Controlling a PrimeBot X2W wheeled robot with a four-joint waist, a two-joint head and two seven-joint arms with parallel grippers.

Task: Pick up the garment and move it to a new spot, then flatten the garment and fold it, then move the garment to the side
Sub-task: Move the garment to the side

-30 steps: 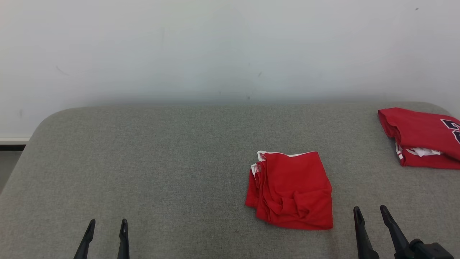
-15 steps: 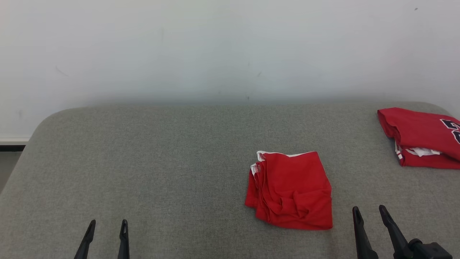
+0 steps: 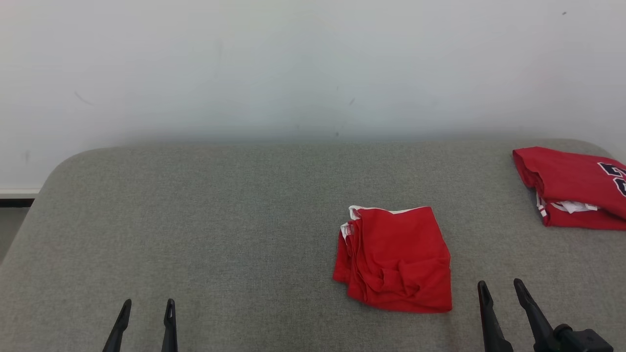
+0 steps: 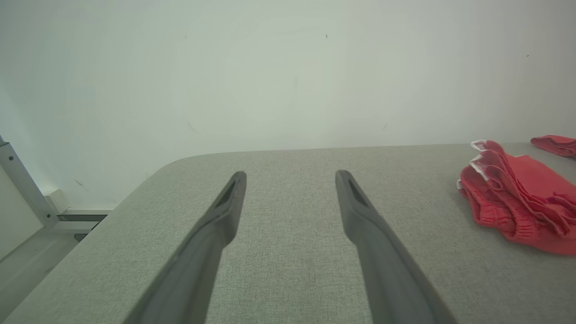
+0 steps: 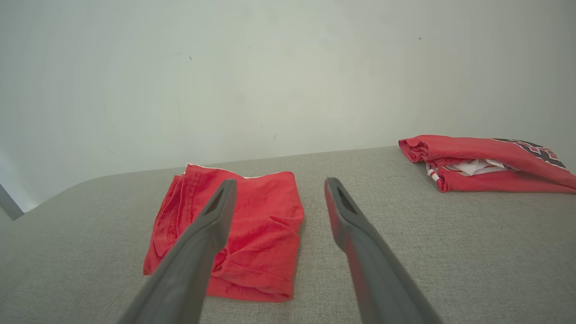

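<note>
A red garment [image 3: 396, 259] with white trim lies folded into a rough square on the grey table [image 3: 220, 220], right of centre; it also shows in the left wrist view [image 4: 517, 202] and the right wrist view [image 5: 243, 234]. My right gripper [image 3: 501, 288] stands open just right of its near corner, above the table, nothing between its fingers [image 5: 211, 225]. My left gripper [image 3: 148, 307] is open at the lower left, far from the garment, and its fingers [image 4: 229, 202] are empty.
A second folded red garment [image 3: 572, 188] with dark lettering and white lining lies at the table's far right edge [image 5: 486, 162]. A pale wall stands behind the table. The table's left corner is rounded, with floor and a metal frame [image 4: 22, 189] beyond it.
Both grippers have stayed where they were. The garments lie as before.
</note>
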